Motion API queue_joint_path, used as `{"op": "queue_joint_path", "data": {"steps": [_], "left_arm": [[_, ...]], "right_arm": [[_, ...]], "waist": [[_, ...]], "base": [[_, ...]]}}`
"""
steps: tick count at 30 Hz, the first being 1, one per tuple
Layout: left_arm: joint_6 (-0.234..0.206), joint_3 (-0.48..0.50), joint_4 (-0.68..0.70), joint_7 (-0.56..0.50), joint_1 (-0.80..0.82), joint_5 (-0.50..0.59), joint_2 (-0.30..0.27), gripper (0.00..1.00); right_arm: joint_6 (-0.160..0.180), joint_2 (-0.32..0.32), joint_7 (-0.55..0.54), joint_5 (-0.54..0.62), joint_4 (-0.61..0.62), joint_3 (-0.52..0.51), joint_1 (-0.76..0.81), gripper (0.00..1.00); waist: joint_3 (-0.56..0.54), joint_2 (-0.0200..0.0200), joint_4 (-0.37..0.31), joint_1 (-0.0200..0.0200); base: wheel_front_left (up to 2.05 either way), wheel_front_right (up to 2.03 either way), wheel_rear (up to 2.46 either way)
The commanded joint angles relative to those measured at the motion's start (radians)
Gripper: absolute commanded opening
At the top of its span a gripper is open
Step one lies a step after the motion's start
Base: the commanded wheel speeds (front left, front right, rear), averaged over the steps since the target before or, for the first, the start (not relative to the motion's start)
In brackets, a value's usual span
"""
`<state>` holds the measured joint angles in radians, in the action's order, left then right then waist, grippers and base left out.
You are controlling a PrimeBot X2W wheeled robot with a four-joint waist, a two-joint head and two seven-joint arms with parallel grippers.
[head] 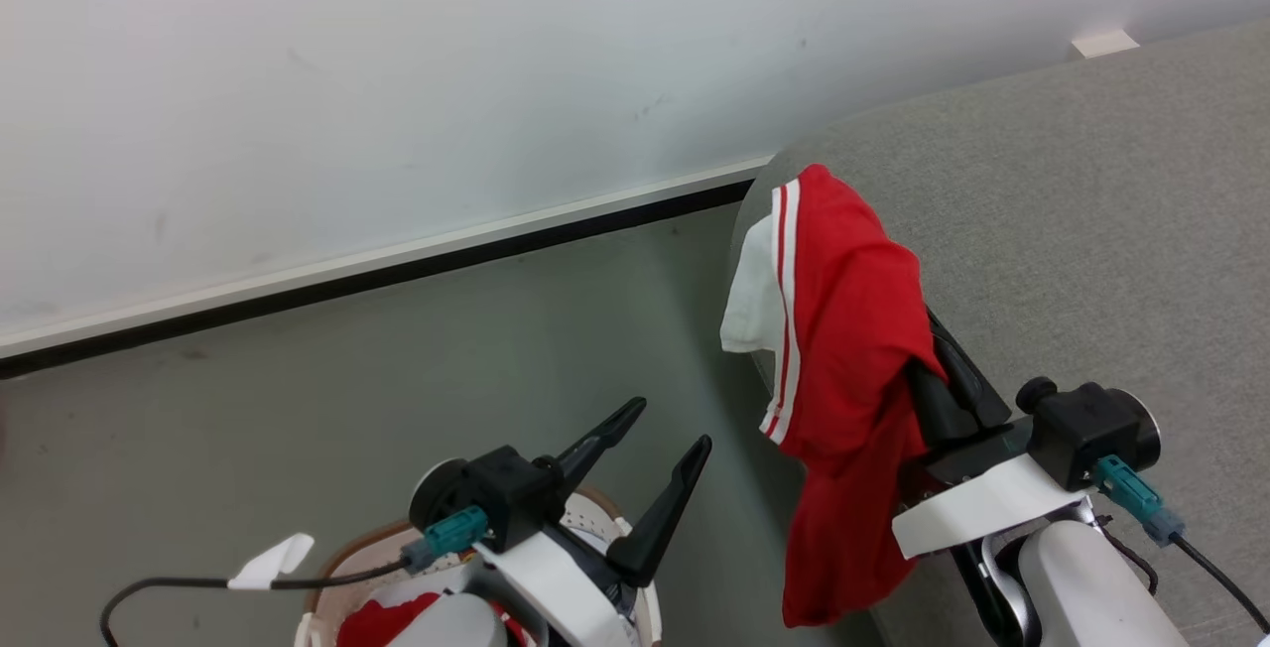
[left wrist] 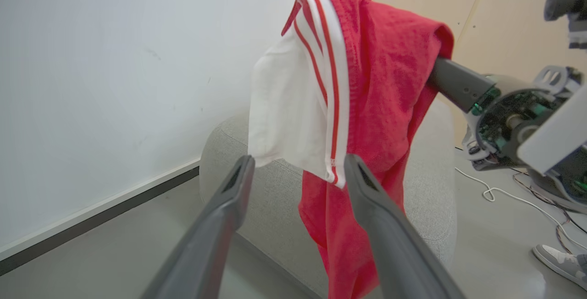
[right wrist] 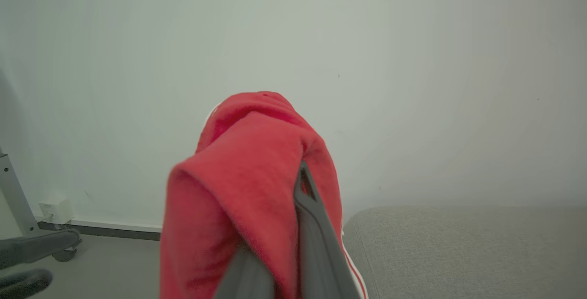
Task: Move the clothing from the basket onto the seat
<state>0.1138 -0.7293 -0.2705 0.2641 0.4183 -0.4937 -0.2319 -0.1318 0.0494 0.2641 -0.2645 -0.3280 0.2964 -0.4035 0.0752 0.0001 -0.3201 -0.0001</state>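
Left gripper [head: 669, 426] fingers [head: 663, 515] wide apart; right gripper [right wrist: 300, 184] tight together.

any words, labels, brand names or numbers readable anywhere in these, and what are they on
None: no text can be read in these views.
red garment: white stripes and a white panel, no lettering showing.
white tag on the cable beside the basket: blank on the side that shows.
wall box at the skirting: too small and blurred to tell if it is marked.

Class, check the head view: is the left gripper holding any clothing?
No, the left gripper stands open and empty over the basket; the red white-striped garment hangs apart from it.
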Motion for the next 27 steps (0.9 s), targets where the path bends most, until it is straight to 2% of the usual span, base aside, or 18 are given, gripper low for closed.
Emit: {"op": "queue_joint_path", "data": {"steps": [1,13,22,27], "left_arm": [[0.003,0.000,0.004,0.000,-0.018,0.013,-0.002,1.00],[0.011,-0.015,0.026,0.000,0.014,0.012,-0.021,1.00],[0.015,-0.015,0.055,0.000,0.049,-0.004,-0.054,1.00],[0.016,-0.013,0.083,0.000,0.086,-0.012,-0.077,1.00]], "right_arm": [[0.002,0.002,0.001,0.003,0.012,-0.020,0.013,0.00],[0.002,0.002,0.001,-0.005,0.007,-0.095,-0.057,0.00],[0.002,0.002,0.000,0.137,-0.059,-0.189,-0.276,0.00],[0.002,0.053,0.000,0.246,-0.115,-0.287,-0.429,0.00]], "waist": [[0.009,-0.0001,-0.007,0.0001],[0.083,-0.0001,0.018,0.0001],[0.181,-0.0001,0.060,0.0001],[0.262,-0.0001,0.111,0.0001]], "base": [[0.00,0.00,0.00],[0.00,0.00,0.00],[0.00,0.00,0.00],[0.00,0.00,0.00]]}}
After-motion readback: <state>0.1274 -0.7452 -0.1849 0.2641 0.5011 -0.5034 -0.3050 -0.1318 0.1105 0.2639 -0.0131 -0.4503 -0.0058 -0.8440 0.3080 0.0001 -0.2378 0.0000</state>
